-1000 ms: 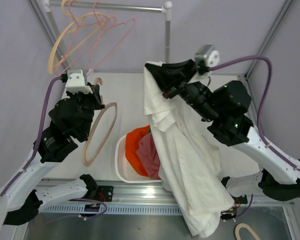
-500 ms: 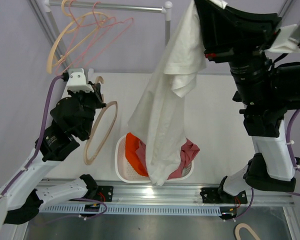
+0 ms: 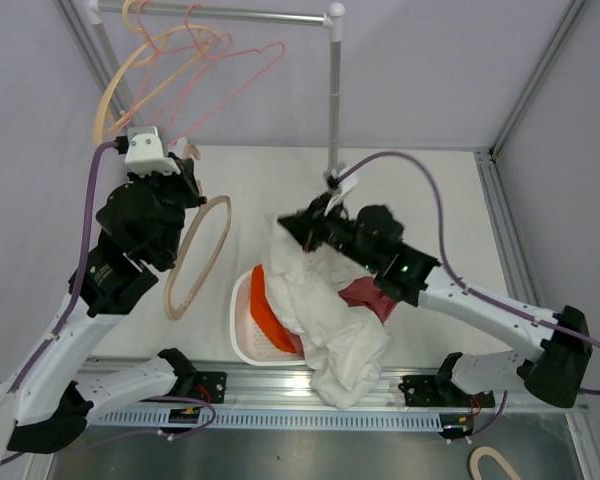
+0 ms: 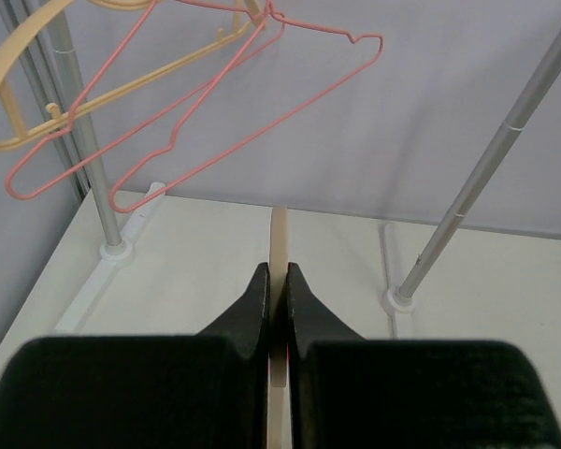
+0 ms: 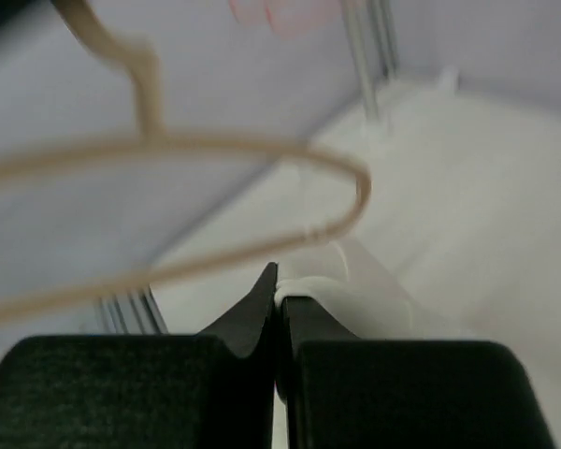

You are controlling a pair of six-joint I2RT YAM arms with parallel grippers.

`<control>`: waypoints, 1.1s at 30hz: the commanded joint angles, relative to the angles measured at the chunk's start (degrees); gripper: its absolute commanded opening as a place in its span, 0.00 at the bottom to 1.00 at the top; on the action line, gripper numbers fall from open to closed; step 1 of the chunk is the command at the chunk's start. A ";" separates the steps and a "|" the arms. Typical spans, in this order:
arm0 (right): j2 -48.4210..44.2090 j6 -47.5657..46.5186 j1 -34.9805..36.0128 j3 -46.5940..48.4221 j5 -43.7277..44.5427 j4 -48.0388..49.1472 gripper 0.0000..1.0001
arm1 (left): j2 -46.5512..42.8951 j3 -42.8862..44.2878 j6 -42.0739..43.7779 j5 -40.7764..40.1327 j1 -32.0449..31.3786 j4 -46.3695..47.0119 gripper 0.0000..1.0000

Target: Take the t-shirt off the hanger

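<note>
The white t-shirt is off the hanger and drapes over the white basket, its lower end over the table's front rail. My right gripper is shut on its upper fold; the cloth bulges beside the fingertips in the right wrist view. The tan hanger is bare. My left gripper is shut on it and holds it tilted above the table at the left. In the left wrist view the hanger's edge runs between the closed jaws. It also shows in the right wrist view.
Orange and maroon garments lie in the basket under the shirt. A rail at the back carries pink and yellow hangers; its pole stands right behind my right gripper. Another tan hanger lies at the bottom right.
My right arm swung high with the shirt, then came down low over the basket; the shirt is now bunched on the basket. My left arm shifted the hanger slightly.
</note>
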 commanded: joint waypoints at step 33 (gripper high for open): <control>2.76 15.95 16.12 -3.05 9.02 -51.70 0.45 | 33.71 47.67 5.41 24.15 13.89 -1.84 0.01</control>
